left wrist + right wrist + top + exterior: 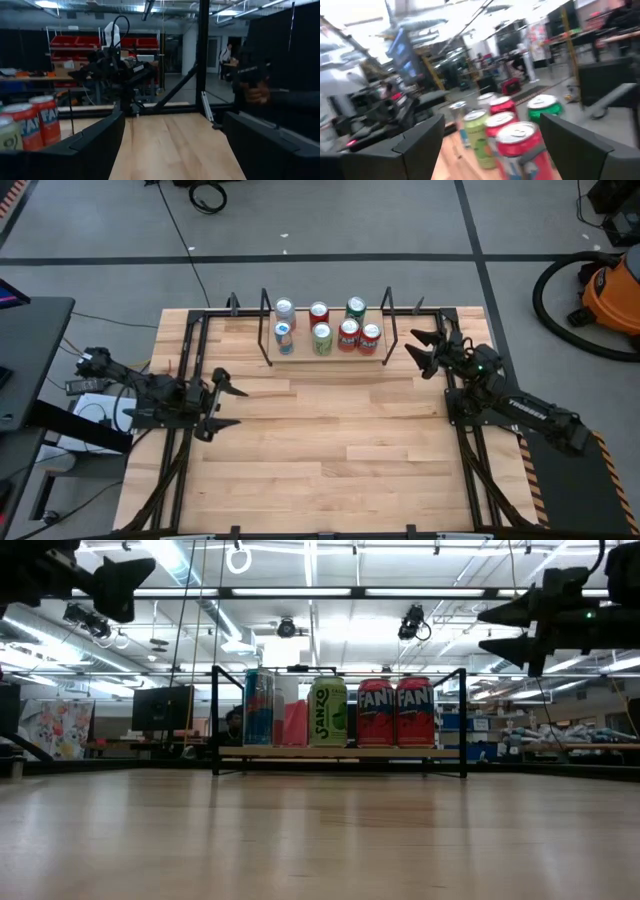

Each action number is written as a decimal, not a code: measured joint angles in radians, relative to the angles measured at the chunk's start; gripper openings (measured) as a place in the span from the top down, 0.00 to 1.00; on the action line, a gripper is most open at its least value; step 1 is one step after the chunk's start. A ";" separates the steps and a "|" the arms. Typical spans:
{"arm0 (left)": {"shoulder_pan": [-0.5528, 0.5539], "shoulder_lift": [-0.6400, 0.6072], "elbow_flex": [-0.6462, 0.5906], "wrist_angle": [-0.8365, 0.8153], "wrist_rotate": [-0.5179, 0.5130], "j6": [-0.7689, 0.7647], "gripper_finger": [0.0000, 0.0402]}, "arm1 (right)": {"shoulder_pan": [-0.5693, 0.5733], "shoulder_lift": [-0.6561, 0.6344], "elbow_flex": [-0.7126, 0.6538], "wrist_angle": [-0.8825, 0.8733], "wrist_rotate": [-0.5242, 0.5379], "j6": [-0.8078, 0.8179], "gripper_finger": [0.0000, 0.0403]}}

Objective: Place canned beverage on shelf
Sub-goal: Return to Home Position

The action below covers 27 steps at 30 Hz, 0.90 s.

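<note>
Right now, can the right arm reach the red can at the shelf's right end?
Probably yes: the right gripper, open, hovers beside the shelf at that end, near the red can; only thin uprights intervene.

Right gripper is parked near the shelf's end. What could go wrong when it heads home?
1. The open right gripper hangs just beside the right end of the shelf. A swing toward it could clip the black upright and jolt the plank.
2. The end red can stands close beside its neighbours, so a bump might knock several over.
The left gripper, open, is far from the shelf.
</note>
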 joint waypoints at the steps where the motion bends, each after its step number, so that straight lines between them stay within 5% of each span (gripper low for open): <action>1: 0.000 -0.026 -0.005 -0.021 0.000 -0.015 0.13 | -0.005 -0.014 -0.011 0.002 0.005 0.004 0.17; 8: 0.000 -0.200 -0.005 -0.206 0.020 -0.030 0.13 | -0.009 -0.068 -0.019 -0.023 -0.020 0.166 0.17; 18: -0.003 -0.147 -0.004 -0.273 0.035 -0.230 0.13 | -0.009 -0.064 -0.019 -0.025 -0.023 0.190 0.17; 27: -0.003 -0.146 -0.004 -0.274 0.035 -0.239 0.13 | -0.009 -0.065 -0.019 -0.025 -0.024 0.188 0.17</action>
